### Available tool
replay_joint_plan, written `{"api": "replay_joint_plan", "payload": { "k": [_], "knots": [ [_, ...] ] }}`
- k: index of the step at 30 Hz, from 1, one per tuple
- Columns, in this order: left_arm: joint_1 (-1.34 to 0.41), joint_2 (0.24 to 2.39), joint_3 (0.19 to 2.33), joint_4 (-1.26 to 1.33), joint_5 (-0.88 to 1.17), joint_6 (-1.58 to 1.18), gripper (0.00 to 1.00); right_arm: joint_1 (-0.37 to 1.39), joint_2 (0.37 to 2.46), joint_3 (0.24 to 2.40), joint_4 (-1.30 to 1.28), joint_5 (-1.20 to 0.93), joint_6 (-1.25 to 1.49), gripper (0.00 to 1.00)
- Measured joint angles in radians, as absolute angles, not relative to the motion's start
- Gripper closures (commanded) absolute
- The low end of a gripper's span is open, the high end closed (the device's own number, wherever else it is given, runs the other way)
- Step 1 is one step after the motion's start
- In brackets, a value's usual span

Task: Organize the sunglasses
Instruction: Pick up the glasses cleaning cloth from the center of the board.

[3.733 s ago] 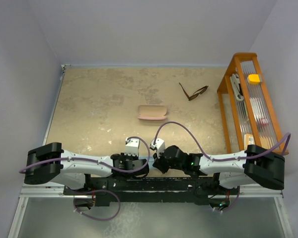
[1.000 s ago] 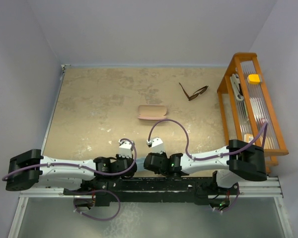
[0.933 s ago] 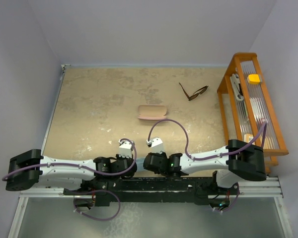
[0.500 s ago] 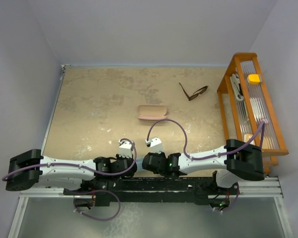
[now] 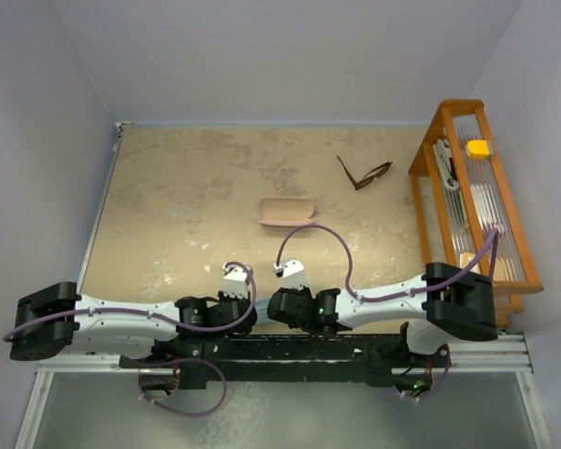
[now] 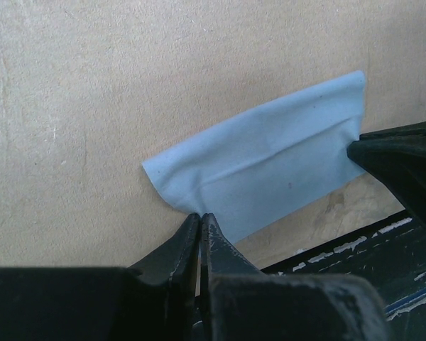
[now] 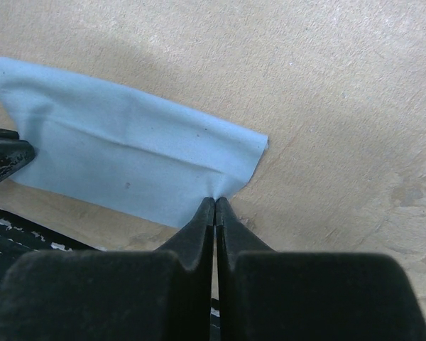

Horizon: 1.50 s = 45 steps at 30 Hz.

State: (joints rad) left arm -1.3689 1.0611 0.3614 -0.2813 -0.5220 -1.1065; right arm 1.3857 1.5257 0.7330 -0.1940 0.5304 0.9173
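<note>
The sunglasses, dark brown with slim arms unfolded, lie on the table at the back right. A pink oblong case lies mid-table. A light blue cloth lies folded at the table's near edge and also shows in the right wrist view. My left gripper is shut on one end of the cloth. My right gripper is shut on the other end. In the top view the cloth is mostly hidden under the two wrists.
An orange wooden rack with small items stands along the right edge. The black mounting rail runs just below the cloth. Walls close the table at the back and left.
Since 3.7 s ago both arms have shifted to the left. In the last second they have scarcely moved.
</note>
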Motion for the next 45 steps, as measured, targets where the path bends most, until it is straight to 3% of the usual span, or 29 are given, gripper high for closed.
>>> {"api": "replay_joint_plan", "payload": {
  "k": [18,27,45],
  "knots": [
    [-1.365,1.043,0.376,-0.277,-0.587,-1.078,1.00,1.386,1.469,0.735,-0.200,0.560,0.876,1.00],
    [-1.261,1.071,0.443,-0.236,-0.581,-0.984,1.00,1.362,1.411,0.766,-0.196,0.613,0.808,1.00],
    [-0.925,1.330,0.725,-0.142,-0.384,-0.754,1.00,1.034,1.390,0.832,-0.124,0.525,0.615,1.00]
  ]
}}
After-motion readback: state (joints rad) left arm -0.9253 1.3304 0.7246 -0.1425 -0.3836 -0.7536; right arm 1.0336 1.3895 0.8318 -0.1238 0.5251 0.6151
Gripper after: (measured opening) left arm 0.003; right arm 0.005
